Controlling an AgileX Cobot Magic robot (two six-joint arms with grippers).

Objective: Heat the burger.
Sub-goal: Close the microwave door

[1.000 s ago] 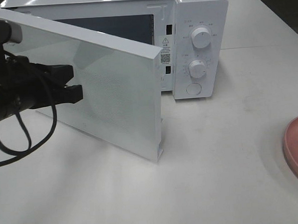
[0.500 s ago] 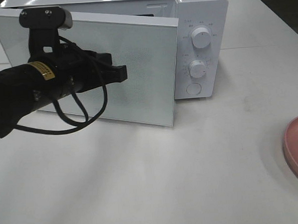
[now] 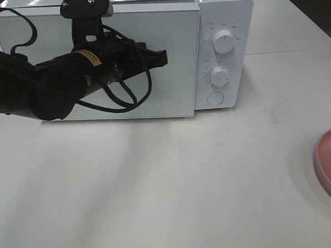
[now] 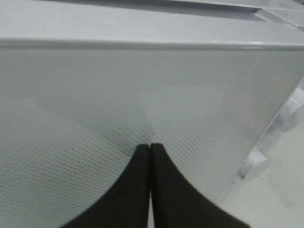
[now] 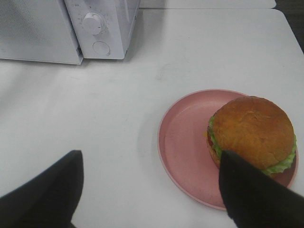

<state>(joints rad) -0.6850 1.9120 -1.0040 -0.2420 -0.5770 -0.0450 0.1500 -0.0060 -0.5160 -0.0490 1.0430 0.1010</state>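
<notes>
While one burger (image 5: 250, 132) sits plated, two knobs (image 3: 223, 41) face outward.

Your high exterior camera looks down at the microwave (image 3: 150, 52) front and the table (image 3: 185, 189). Your left wrist camera sits very close to the microwave door (image 4: 142, 95), facing it. Your right wrist camera looks down from farther back; it shares the control panel (image 5: 102, 23) with the exterior view.

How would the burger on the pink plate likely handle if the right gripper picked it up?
The burger has a glossy bun, so it may be slippery under the pads. Its domed, rounded top suggests a side grasp holds better. It looks stacked in layers, so it may shift if squeezed unevenly on the pink plate.
</notes>
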